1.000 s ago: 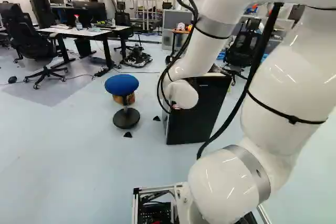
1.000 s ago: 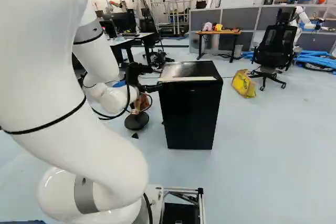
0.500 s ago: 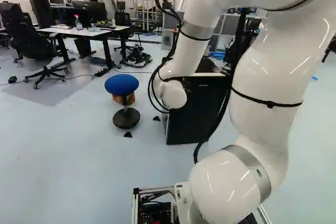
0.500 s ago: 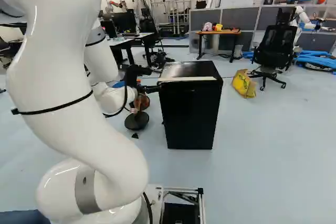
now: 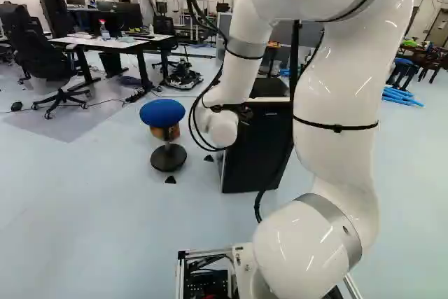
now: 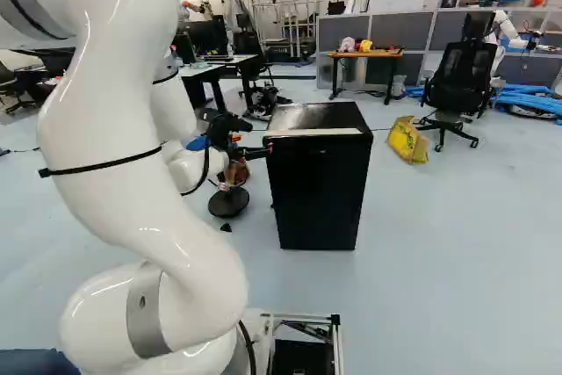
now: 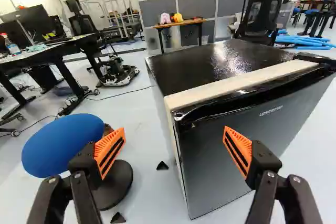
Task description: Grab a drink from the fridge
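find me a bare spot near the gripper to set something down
The top of the fridge is bare from its pale front strip to the far edge. Beside it is crowded: the gripper and the blue stool.

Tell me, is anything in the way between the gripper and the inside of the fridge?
Yes, the shut fridge door stands between the open gripper and the inside. Nothing visible stands between gripper and door; the blue stool stands beside the fridge.
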